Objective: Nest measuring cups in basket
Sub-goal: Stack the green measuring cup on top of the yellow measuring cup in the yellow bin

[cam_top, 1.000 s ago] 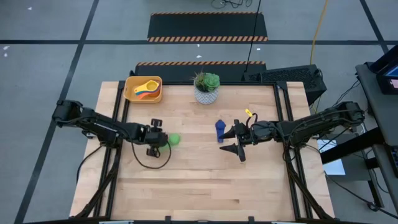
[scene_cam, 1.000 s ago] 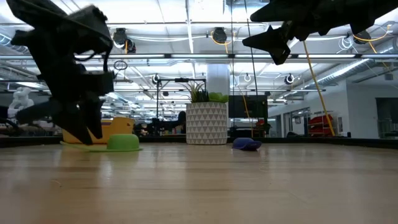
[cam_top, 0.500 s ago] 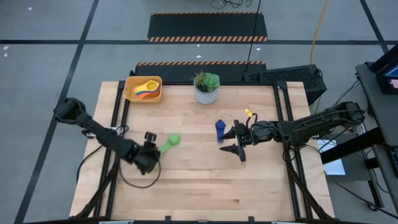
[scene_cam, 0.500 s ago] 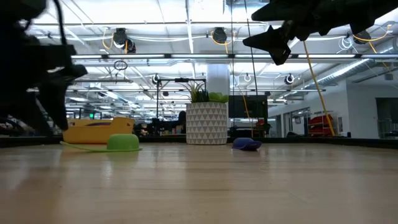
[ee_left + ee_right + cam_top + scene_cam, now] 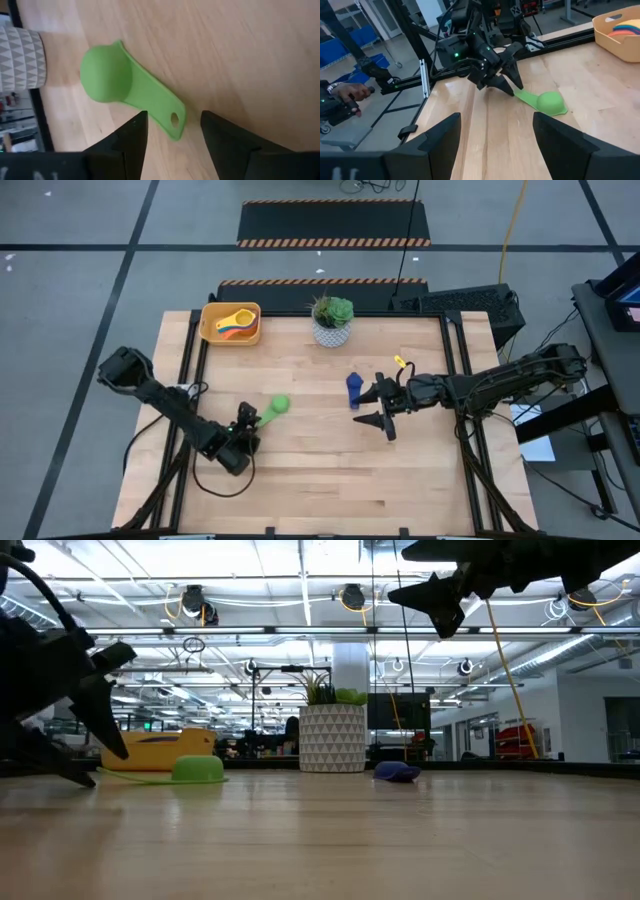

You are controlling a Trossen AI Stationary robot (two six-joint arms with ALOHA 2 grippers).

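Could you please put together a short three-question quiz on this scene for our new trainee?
1. True or false: the green measuring cup lies bowl-down on the table.
2. Which arm's gripper is lined up with the green cup's handle: A) left B) right?
3. Fill in: the dark blue measuring cup lies beside the ____ gripper.

Key: 1. True. 2. A, the left gripper, jaws open either side of the handle tip. 3. Right gripper, raised, jaws open.
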